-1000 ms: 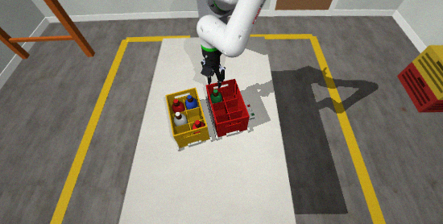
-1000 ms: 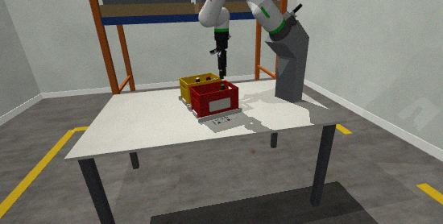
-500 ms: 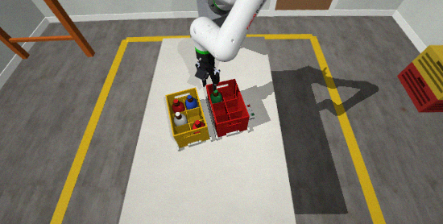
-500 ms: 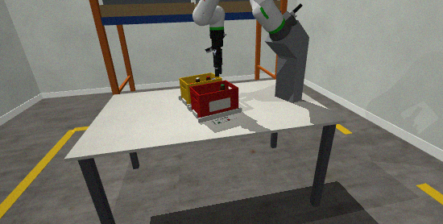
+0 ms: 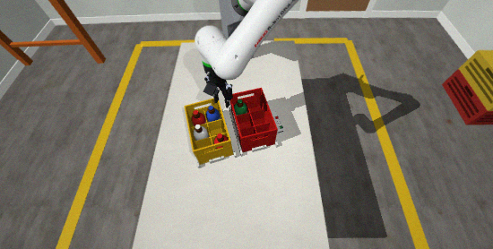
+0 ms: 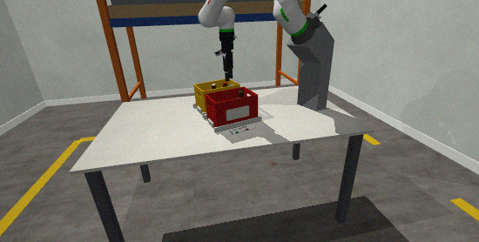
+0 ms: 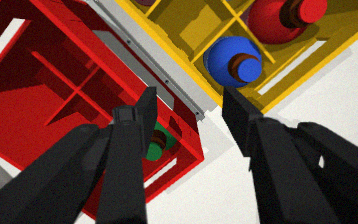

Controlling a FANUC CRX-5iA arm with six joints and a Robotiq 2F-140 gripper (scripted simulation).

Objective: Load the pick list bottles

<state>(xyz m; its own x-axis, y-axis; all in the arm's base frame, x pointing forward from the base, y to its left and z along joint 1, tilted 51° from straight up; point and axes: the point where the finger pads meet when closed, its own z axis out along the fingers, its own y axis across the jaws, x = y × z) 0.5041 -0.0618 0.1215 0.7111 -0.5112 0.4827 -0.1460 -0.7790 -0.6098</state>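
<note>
My gripper is open and empty, above the gap between the two crates at their robot-side end. The red crate holds one green-capped bottle, upright in a corner cell. The yellow crate holds a blue bottle near my right finger, a red bottle, a white bottle and another red bottle. The pick list lies beside the red crate; its lines are too small to read.
Grey rails run between the crates, which stand close together on the white table. Both crates look level. The crate walls rise around the bottles.
</note>
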